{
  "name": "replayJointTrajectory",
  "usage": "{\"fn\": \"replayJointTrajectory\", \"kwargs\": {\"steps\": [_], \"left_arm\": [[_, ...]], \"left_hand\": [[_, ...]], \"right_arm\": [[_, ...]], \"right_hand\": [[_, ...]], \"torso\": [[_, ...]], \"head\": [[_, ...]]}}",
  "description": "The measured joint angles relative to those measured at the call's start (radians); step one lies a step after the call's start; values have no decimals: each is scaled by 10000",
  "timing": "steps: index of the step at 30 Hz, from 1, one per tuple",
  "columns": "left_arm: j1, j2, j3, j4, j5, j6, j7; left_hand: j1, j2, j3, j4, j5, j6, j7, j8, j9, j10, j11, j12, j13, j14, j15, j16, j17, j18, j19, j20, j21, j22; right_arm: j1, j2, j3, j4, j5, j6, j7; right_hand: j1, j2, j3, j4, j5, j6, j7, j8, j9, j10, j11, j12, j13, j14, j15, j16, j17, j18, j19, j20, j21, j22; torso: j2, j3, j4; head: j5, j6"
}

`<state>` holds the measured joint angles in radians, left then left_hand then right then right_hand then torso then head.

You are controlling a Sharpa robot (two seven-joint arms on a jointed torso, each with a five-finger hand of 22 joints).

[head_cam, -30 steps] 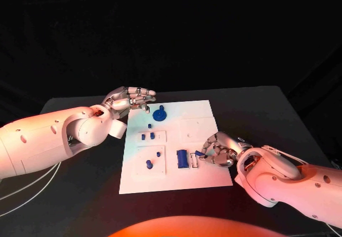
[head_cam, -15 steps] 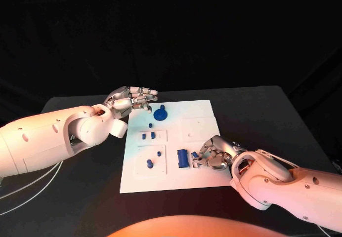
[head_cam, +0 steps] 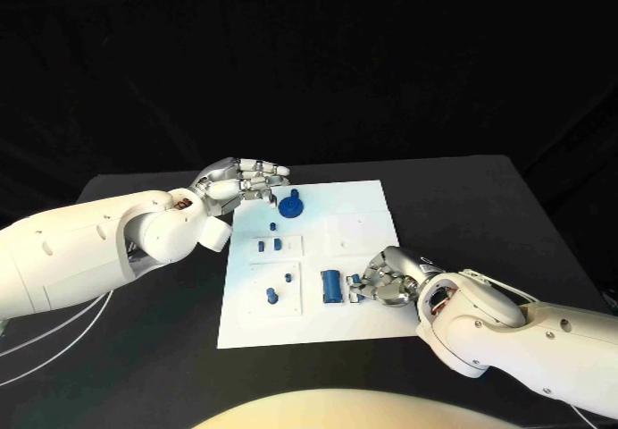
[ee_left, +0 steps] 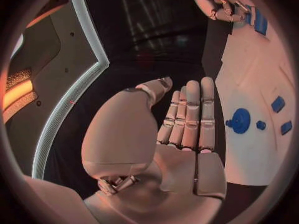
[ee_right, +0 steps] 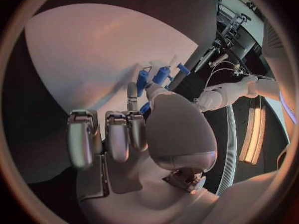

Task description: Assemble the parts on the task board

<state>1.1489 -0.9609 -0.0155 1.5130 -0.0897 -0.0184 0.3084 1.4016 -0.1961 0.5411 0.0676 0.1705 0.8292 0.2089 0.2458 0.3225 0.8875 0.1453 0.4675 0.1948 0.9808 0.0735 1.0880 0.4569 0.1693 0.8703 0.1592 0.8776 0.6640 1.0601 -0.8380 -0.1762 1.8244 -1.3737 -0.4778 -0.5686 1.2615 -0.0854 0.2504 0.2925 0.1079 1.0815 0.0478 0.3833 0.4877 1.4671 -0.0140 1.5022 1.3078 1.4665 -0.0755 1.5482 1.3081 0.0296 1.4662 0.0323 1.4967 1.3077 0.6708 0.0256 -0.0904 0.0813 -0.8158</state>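
The white task board (head_cam: 367, 223) lies mid-table. A round blue part (head_cam: 291, 207) with a knob sits near its far edge, also seen in the left wrist view (ee_left: 240, 120). Small blue parts (head_cam: 268, 243) stand in a recess, and others (head_cam: 273, 293) lie nearer. A long blue part (head_cam: 332, 286) lies in a slot. My right hand (head_cam: 389, 279) hovers over the board beside it, fingers curled, pinching a small blue part (head_cam: 354, 281) (ee_right: 144, 107). My left hand (head_cam: 245, 183) hovers at the board's far left corner, fingers straight (ee_left: 187, 119) and holding nothing.
The black table (head_cam: 489, 206) surrounds the board, with bare room to its right and far side. My left forearm (head_cam: 104, 246) covers the table left of the board. My right forearm (head_cam: 515, 331) lies across the near right corner.
My right hand has moved slightly left over the board, closer to the long blue part. The left hand has barely moved.
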Motion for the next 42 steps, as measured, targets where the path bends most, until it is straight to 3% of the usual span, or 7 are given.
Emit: {"fn": "replayJointTrajectory", "kwargs": {"steps": [24, 29, 37, 42], "left_arm": [[1, 0, -2, -17, -265, 213, -203], [1, 0, -2, -18, -275, 216, -218], [1, 3, -2, -46, -286, 216, -231], [1, 35, -2, -126, -289, 210, -220]], "left_hand": [[0, 0, 0, 0, 0, -35, 34, 0, -2, -13, 13, 0, -10, -71, 0, 0, -20, 0, 0, 0, 2, -9], [0, 0, -1, 0, 0, -35, 34, 0, -1, -12, 13, 0, -9, -71, 0, 0, -20, 0, 0, 0, -35, -9], [0, 0, -1, 0, 0, -35, 34, 0, -10, -12, 13, 0, -9, -71, -1, 0, -19, 0, 0, 0, -35, -9], [-2, -2, -1, 0, 0, -35, 34, 0, -10, -47, 49, 0, -9, -73, 2, 0, -33, 0, 0, 0, -35, -18]], "right_arm": [[2, 223, -5, -222, 10, 338, 132], [1, 205, -4, -224, 19, 382, 175], [-2, 96, -5, -166, 20, 384, 299], [71, -170, -3, -53, 104, 239, 534]], "right_hand": [[-52, -28, 175, -72, 5, -6, 7, 25, 5, 0, 1, -167, -1, 0, 1, -38, -3, 0, 0, 1, -249, -3], [-606, -290, 118, -13, 5, -53, 54, 25, 0, 0, 1, -232, -2, 0, 1, -38, -3, 0, 0, 1, -310, -3], [-716, -354, 117, -14, 4, -54, 53, 25, -1, 0, 1, -284, -2, 0, 1, -77, -4, 0, 0, 1, -366, -4], [-1016, -653, -79, 25, 4, -323, 174, -59, -22, 0, 1, -604, -2, 0, 1, -263, -5, 0, 0, 1, -900, -4]], "torso": [[-8, -1, 4], [-6, -7, 4], [-5, -5, 6], [-15, -3, 7]], "head": [[28, -25], [15, -26], [9, 15], [20, 74]]}}
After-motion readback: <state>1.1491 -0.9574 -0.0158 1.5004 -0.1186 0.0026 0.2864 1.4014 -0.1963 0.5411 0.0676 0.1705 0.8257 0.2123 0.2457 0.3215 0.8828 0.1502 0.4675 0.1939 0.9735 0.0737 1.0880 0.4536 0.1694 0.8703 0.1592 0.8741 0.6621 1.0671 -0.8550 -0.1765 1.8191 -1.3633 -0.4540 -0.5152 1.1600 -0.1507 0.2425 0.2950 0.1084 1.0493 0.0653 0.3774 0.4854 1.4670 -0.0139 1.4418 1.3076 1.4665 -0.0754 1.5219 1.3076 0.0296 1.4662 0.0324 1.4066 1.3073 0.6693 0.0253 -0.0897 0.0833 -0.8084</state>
